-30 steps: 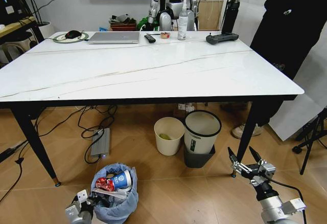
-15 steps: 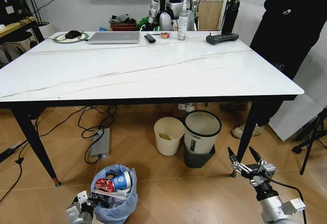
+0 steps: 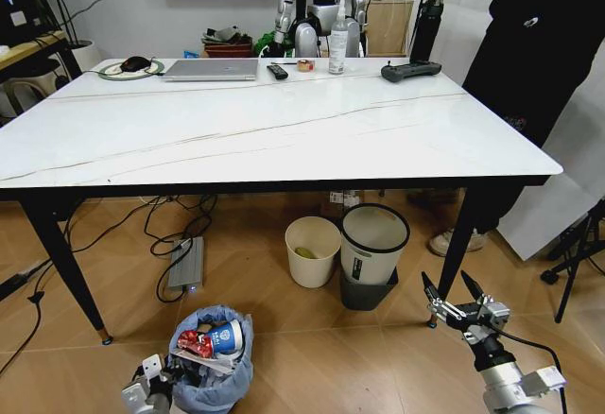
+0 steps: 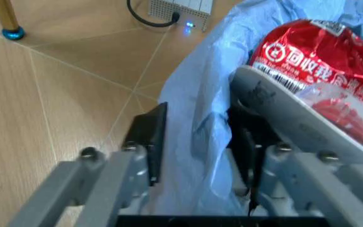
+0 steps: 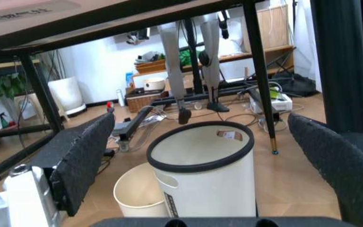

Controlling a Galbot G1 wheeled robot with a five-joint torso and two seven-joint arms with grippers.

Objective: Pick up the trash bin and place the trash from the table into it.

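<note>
On the wooden floor (image 3: 302,357) before the white marble-look table (image 3: 284,130), the blue-bagged trash bin (image 3: 216,376), stuffed with a red wrapper (image 3: 195,341) and blue paper cup (image 3: 225,337), is being released at its rim by the left gripper (image 4: 197,142), while the right gripper (image 3: 453,298) is held spread apart at lower right.

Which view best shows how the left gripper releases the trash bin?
Left wrist view: the left gripper has fingers either side of the trash bin bag rim. Head view shows the whole bin, release obscured.
</note>
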